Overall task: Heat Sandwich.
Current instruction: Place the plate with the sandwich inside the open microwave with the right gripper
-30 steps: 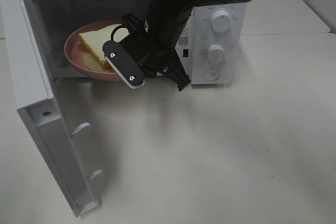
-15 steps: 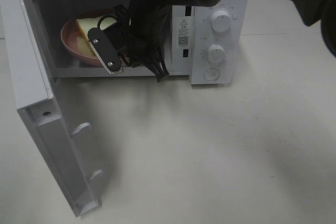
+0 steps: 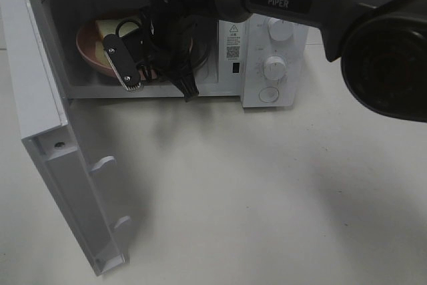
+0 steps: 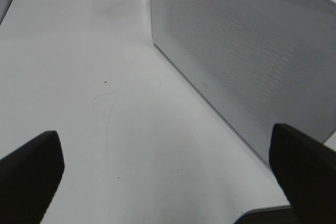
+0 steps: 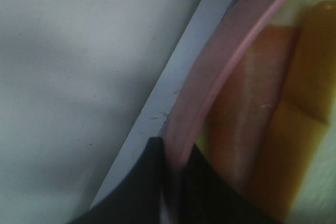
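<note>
Pink plate [image 3: 89, 51] with sandwich [image 3: 107, 29] is inside microwave [image 3: 275, 45], right gripper [image 5: 173, 182] pinching its rim. Left gripper [image 4: 165, 182] beside microwave, wide open, empty. To do: release, shut door [image 3: 47, 131], start.

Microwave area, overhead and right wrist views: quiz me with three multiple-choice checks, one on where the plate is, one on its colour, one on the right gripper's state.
1. Where is the plate?
A. On the bare table
B. Inside the microwave
C. On top of the microwave

2. What colour is the plate?
A. Pink
B. Blue
C. Green

3. How is the right gripper?
A. Wide open over the table
B. Shut on a knob
C. Shut on the plate's rim

Answers:
1 B: the plate, with the sandwich on it, is within the cavity behind the open door.
2 A: its rim shows pink in both views.
3 C: the wrist view shows the rim pinched between the two dark fingers.
</note>
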Robot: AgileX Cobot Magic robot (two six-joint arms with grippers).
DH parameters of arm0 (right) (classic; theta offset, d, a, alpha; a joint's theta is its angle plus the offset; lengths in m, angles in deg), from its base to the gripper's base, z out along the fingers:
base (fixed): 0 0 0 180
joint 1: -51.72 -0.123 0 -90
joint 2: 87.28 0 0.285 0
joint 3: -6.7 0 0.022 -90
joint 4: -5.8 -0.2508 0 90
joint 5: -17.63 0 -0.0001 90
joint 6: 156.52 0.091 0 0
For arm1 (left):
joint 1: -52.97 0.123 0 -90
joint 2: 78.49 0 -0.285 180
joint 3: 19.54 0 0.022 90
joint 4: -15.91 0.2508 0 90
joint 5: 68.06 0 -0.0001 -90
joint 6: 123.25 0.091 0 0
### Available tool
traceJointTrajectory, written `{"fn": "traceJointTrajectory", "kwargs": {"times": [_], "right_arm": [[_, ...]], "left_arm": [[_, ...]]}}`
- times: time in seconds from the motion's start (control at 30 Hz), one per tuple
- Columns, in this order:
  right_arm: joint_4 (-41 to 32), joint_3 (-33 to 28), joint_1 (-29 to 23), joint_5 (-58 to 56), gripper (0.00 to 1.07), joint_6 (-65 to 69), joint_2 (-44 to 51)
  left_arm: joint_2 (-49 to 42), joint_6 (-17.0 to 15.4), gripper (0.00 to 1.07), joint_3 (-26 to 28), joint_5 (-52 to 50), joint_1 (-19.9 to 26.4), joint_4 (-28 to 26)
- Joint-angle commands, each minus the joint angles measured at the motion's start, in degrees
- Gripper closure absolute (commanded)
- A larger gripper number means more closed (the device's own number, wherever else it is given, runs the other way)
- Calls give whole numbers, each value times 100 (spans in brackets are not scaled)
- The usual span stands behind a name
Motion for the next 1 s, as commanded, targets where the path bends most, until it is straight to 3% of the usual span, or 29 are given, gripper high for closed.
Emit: {"fn": "traceJointTrajectory", "kwargs": {"times": [0.03, 0.3, 0.67, 0.97, 1.0], "right_arm": [[69, 252, 52, 52, 107, 97, -63], [160, 625, 178, 46, 107, 92, -332], [178, 636, 246, 92, 107, -46, -441], [86, 630, 246, 149, 90, 120, -458], [69, 625, 246, 138, 82, 149, -458]], "left_arm": [[-115, -34, 7, -11, -40, 17, 0], [-115, -29, 7, -11, -40, 17, 6], [-115, -29, 7, -11, -40, 17, 6], [-115, -29, 7, -11, -40, 17, 6], [-115, -29, 7, -11, -40, 17, 6]]}}
